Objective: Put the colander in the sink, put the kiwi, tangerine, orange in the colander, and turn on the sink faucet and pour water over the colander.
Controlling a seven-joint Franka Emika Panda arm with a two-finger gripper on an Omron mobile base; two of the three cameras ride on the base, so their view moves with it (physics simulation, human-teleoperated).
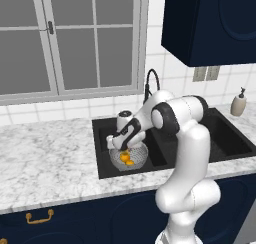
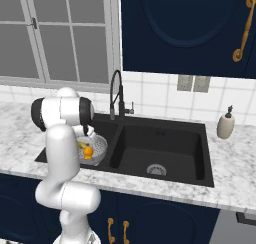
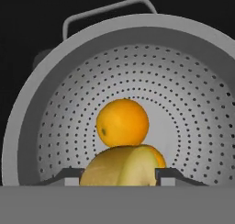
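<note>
Below my pincer [image 3: 119, 176] the colander [image 3: 193, 81] is grey metal, dotted with rings of small dark holes. Between my dark fingertips [image 3: 166, 175] sits a yellow-green fruit [image 3: 117, 169], perhaps the kiwi. Beyond it, an orange fruit [image 3: 122, 122]. The sink [image 1: 102, 130] is black; the tabletop [image 1: 45, 158] white-grey marble.

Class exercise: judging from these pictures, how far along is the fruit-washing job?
Done: the colander sits in the sink, with an orange fruit inside. In hand: the gripper holds a yellow-green fruit low over the colander. Left: releasing it, and running the sink faucet; no water shows.
</note>
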